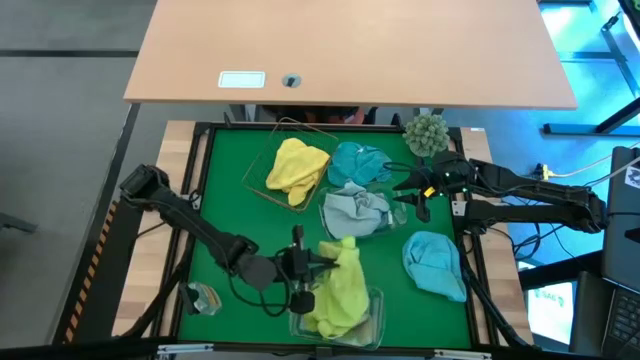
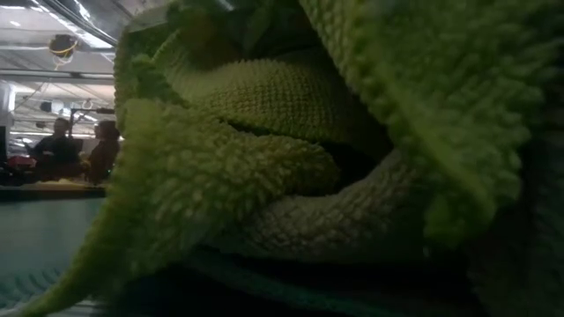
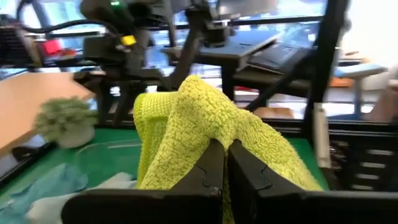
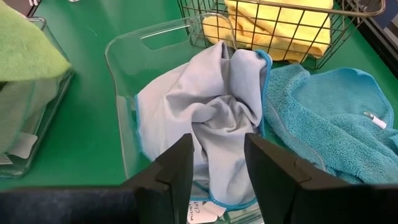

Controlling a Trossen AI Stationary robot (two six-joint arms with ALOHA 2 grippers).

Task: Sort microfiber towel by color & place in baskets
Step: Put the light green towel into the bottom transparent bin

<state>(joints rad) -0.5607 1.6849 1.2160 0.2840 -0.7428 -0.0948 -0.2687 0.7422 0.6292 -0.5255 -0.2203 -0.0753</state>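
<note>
Lime-green terry fills the moment: the left gripper (image 1: 322,262) is clamped tight on a green towel (image 1: 342,285), holding it bunched above the clear tub (image 1: 375,318) at the table's near edge, where more green cloth already lies. This looks like the drop-off step for the green sort, so the next move calls for lowering the cloth inside the tub's walls and parting the fingers so no corner hangs over the rim. The right gripper (image 4: 217,163) hovers with its fingers spread and empty just above the pale blue cloth (image 4: 211,118) in the middle tub (image 4: 124,74). A yellow towel (image 1: 295,168) sits in the wire basket (image 1: 262,188); a teal towel (image 1: 436,262) lies loose on the mat, unsorted.
</note>
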